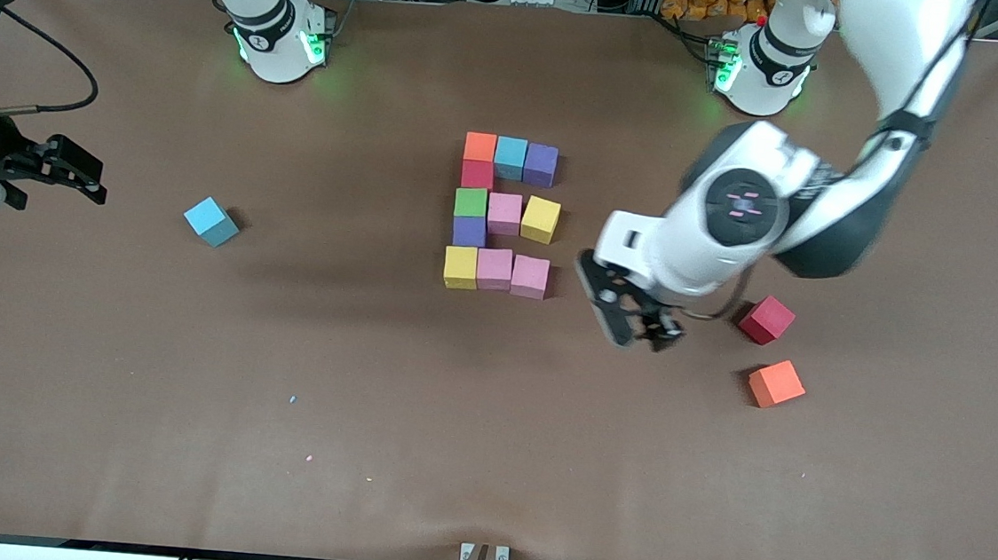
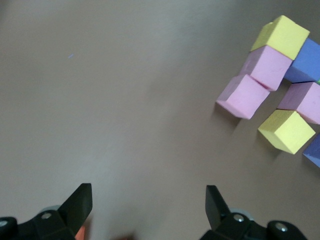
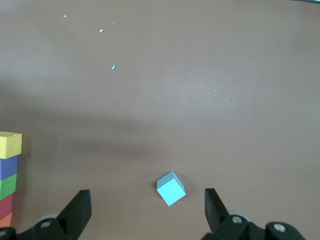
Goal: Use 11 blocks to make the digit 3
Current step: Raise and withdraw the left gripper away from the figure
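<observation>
On the brown tabletop [image 1: 488,422] eleven blocks form the digit 3 [image 1: 502,216] in the middle: three short rows joined by a column of orange, red, green, purple and yellow cubes. The top row adds a light blue and a purple cube, the middle row a pink and a yellow one, and the bottom row two pink ones.

The left gripper [image 1: 635,322] hangs released and empty over bare tabletop, beside the figure on the left arm's end. A spare red block [image 1: 767,320] and a spare orange block [image 1: 777,383] lie near it, the orange one nearer the front camera.

The right gripper [image 1: 71,168] waits, released and empty, at the right arm's end of the table. A spare light blue block [image 1: 211,221] lies between it and the figure.
</observation>
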`<state>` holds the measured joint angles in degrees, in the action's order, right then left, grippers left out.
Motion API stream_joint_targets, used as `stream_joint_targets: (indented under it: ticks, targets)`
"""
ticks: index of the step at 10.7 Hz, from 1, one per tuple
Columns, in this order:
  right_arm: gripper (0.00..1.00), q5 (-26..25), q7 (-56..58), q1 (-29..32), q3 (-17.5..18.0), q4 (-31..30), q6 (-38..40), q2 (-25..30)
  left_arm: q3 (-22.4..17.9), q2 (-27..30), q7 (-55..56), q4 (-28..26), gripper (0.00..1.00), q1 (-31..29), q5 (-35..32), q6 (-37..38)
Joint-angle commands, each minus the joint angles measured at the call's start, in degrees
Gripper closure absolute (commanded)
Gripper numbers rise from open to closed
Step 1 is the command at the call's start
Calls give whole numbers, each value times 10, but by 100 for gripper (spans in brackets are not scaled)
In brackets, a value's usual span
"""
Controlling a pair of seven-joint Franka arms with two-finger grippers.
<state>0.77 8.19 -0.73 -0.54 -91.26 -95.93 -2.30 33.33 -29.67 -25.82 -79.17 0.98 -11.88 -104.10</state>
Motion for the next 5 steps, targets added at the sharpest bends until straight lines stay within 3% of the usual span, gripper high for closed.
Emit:
stream_joint_targets:
  ticks: [1, 5]
  targets:
    - [0, 2, -3, 1, 2, -1, -1, 2, 2, 26, 44, 30, 0, -30, 16, 58]
    - [0, 2, -3, 1, 2, -1, -2, 1, 2, 90, 161, 30, 0, -76, 20, 97]
